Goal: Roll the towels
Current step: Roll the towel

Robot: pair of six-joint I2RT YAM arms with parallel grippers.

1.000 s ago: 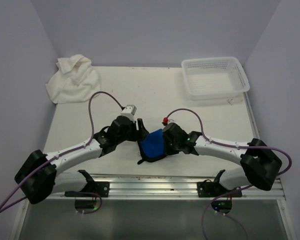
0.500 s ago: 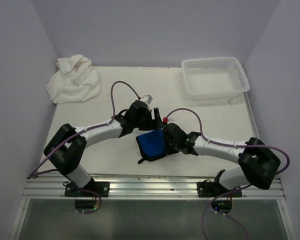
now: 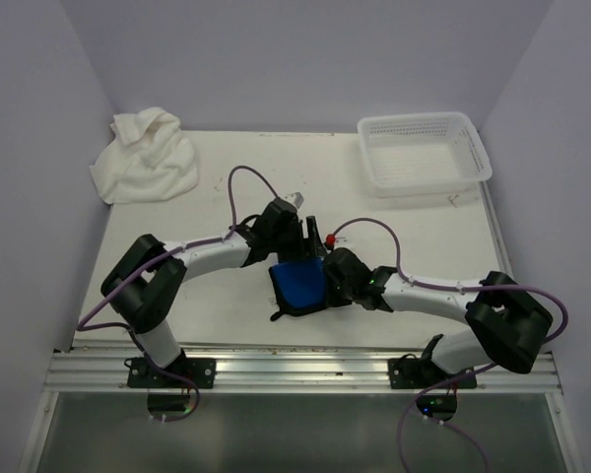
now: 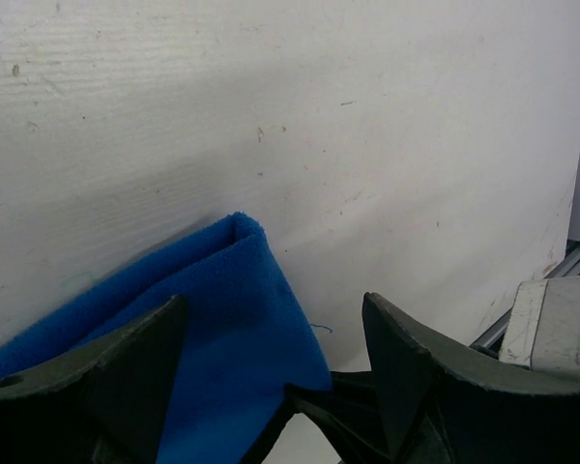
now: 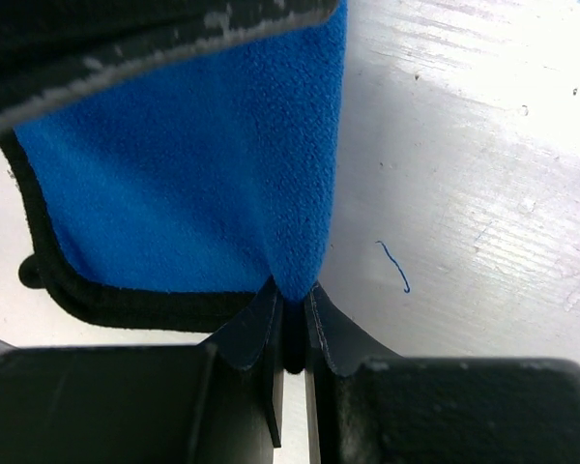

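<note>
White table point(image 3: 227, 187) fills the top view: blue towel point(image 3: 300, 286) lies at lower centre, white towel point(image 3: 146, 156) heaped upper left, basket point(image 3: 422, 120) upper right. Left wrist view: left gripper point(image 4: 271, 309) stands with jaws apart over the blue towel's folded corner. Right wrist view: right gripper point(image 5: 292, 295) is pinched on that towel's fold. It looks soft, light and floppy, probably best gripped at a corner or hem.

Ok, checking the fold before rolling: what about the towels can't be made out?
- Top view: blue towel, far and right edges under the left gripper and right gripper.
- Left wrist view: its lower part hidden by the fingers and frame edge.
- Right wrist view: its top hidden by a blurred dark part.
- Top view: white towel bunched, layers too small.
</note>
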